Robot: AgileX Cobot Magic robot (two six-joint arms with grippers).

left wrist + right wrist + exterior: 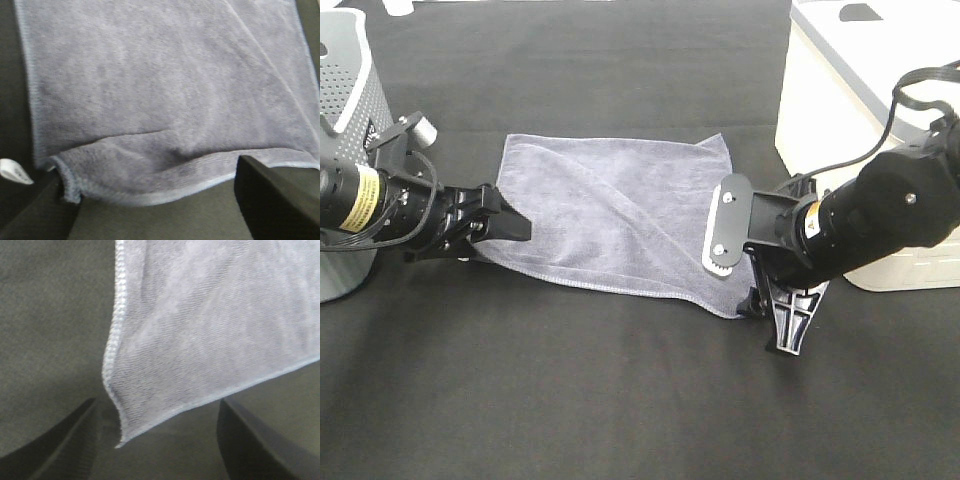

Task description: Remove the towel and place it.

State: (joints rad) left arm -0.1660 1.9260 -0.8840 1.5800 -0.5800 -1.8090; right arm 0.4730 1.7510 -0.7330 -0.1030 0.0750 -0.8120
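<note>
The greyish-purple towel lies spread flat on the black table. My left gripper is open at the towel's left edge, low over the table. In the left wrist view its dark fingers stand wide apart around the towel's rumpled hem, with the small white tag beside it. My right gripper is open at the towel's near right corner. In the right wrist view that corner of the towel lies between the spread fingers.
A white perforated basket stands at the far left behind the left arm. A white box stands at the far right behind the right arm. Black cloth covers the table.
</note>
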